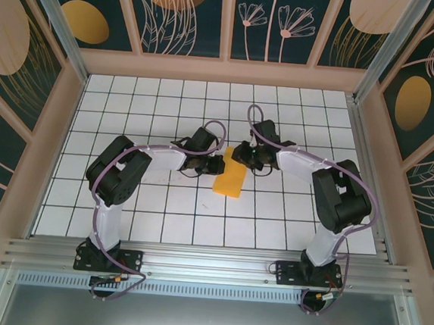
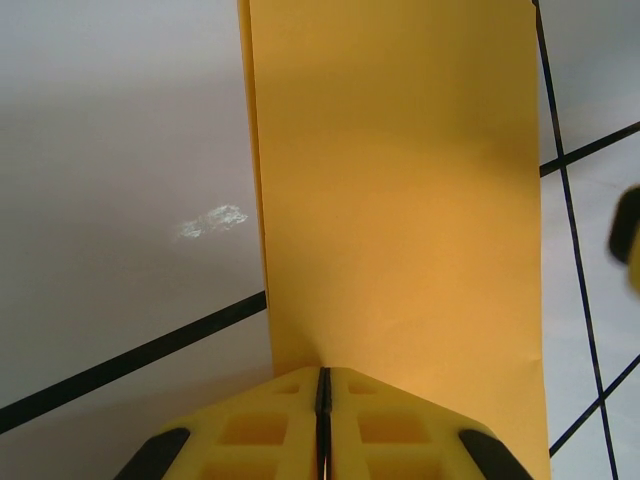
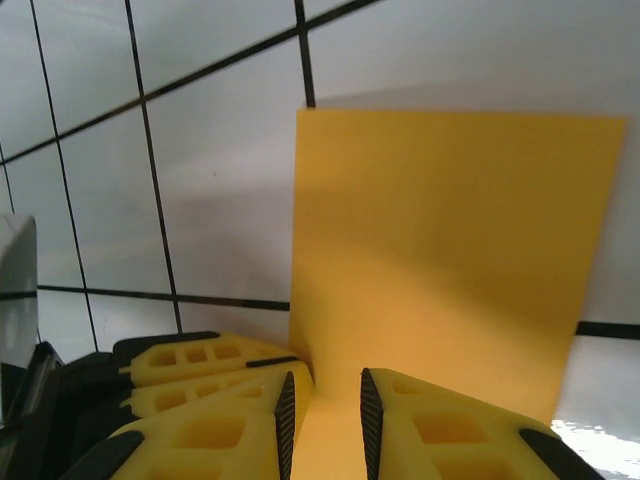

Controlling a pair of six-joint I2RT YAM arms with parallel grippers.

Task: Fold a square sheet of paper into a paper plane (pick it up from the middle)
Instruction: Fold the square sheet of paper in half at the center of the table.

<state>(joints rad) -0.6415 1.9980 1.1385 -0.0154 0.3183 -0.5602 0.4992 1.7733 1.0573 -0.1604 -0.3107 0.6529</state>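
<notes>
I'm seeing the square sheet of paper point(image 2: 400, 190) looking matt and smooth, the white tabletop point(image 3: 220, 190) shining glossy, the right gripper point(image 3: 327, 390) showing moulded yellow plastic.

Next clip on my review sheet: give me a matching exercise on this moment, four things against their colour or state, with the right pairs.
Things:
1. left gripper
2. right gripper
3. square sheet of paper
4. table

Colour or state:
a. white with black grid lines
b. fingers a narrow gap apart at the paper's edge
c. orange-yellow, folded to a rectangle, lying between the two grippers
d. fingers pressed together on the paper's edge

Pairs: 1-d; 2-b; 3-c; 4-a
</notes>
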